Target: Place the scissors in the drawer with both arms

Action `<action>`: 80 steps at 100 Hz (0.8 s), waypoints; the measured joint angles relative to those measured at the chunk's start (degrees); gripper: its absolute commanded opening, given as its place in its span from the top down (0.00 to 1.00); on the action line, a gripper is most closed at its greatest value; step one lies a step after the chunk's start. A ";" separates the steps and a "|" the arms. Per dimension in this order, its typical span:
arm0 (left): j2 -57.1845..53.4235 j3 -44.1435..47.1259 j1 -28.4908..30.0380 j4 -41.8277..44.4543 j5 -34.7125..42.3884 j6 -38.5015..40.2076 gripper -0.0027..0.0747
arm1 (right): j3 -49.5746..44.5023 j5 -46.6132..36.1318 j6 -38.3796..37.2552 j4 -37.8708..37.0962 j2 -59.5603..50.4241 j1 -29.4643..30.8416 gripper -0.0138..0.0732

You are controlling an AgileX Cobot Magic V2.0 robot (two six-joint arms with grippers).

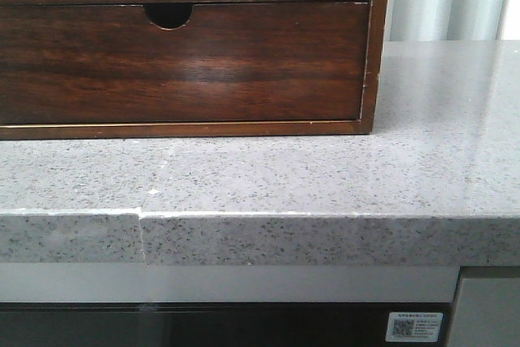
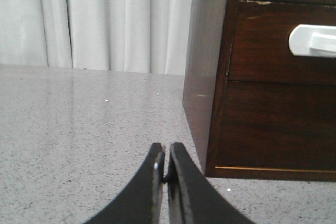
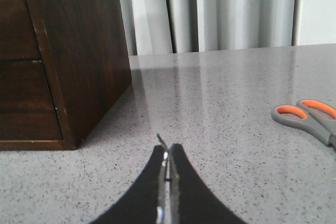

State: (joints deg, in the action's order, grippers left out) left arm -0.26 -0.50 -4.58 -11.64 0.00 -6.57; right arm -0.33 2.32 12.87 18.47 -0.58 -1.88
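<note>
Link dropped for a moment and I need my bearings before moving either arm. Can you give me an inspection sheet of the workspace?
Surface: grey speckled stone countertop, with a seam at its front edge.
Job's things: grey scissors with orange-lined handles lie flat on the countertop, apart from the dark reddish-brown wooden drawer cabinet. Plain upper drawer with white handle looks shut; so does the notched lower drawer.
Clutter: nothing seen.
Grippers: left gripper has its black fingers together, holding nothing; right gripper likewise. Both sit low over the countertop.
Cables: nothing seen.
Surroundings: white curtain behind; labelled dark panel under the counter.
</note>
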 measured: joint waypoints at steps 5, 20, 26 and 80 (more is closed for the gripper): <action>0.00 -0.65 0.00 -0.78 -1.08 0.00 0.99 | 0.76 0.43 0.00 0.28 0.00 0.00 0.92; 0.00 -6.39 0.00 -1.49 -5.99 0.00 0.99 | 5.89 0.71 0.00 0.41 2.94 0.00 0.92; 0.55 -9.17 0.00 -1.58 -7.91 0.00 0.99 | 8.05 0.83 0.00 0.41 5.50 0.00 0.92; 22.89 -29.28 0.00 2.33 -18.34 0.00 0.99 | 31.47 15.83 0.00 -10.96 30.95 0.00 0.92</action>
State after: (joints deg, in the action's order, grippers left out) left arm 22.63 -29.78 -4.58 -9.30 -18.34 -6.57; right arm 31.14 18.15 12.87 7.51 30.38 -1.88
